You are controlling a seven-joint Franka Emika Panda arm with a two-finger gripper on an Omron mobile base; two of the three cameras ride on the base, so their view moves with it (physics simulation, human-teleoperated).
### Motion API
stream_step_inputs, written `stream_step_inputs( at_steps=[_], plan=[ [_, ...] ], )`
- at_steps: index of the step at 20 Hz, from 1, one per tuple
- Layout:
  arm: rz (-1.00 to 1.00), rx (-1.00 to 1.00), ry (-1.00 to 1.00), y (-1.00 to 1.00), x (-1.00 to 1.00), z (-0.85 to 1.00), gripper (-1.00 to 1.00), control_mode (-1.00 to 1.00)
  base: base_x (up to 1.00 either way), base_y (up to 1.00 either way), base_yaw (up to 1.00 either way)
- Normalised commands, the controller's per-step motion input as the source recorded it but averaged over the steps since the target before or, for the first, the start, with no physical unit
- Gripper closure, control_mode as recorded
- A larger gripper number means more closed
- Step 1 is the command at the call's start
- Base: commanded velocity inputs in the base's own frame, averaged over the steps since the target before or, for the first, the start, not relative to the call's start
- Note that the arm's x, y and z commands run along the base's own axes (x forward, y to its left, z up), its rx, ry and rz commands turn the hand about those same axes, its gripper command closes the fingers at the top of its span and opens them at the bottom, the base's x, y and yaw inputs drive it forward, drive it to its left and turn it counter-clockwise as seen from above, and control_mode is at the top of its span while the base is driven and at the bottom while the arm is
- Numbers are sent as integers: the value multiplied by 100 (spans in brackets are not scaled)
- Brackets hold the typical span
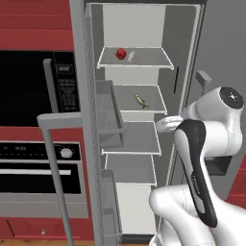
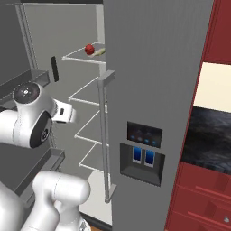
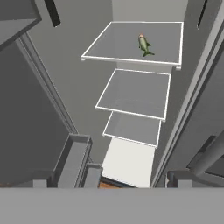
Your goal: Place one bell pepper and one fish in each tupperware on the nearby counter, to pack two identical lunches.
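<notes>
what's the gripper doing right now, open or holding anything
Gripper: open, holding nothing, aimed into the fridge toward the shelf with a fish.

The white arm point(image 1: 202, 192) rises from the lower right of the left base view, bends at a dark-sided elbow, and ends in a rounded wrist joint point(image 1: 226, 103) held high. From there the hand point(image 1: 169, 124) reaches out level to the left (seen in the right base view as a short white block point(image 2: 66, 113)). The jaws stand fully apart, holding nothing.
</notes>
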Motion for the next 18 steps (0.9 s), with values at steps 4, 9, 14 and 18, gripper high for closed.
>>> stream_step_inputs(
  at_steps=[4, 9, 14, 18],
  plan=[
    [-9, -5, 0, 0, 42, -4, -100, -100, 0, 0, 0],
    [-9, -4, 0, 0, 53, -12, -100, -100, 0, 0, 0],
    [-6, 0, 0, 0, 62, -7, -100, -100, 0, 0, 0],
    [-3, 0, 0, 0, 64, -9, -100, -100, 0, 0, 0]
  ],
)
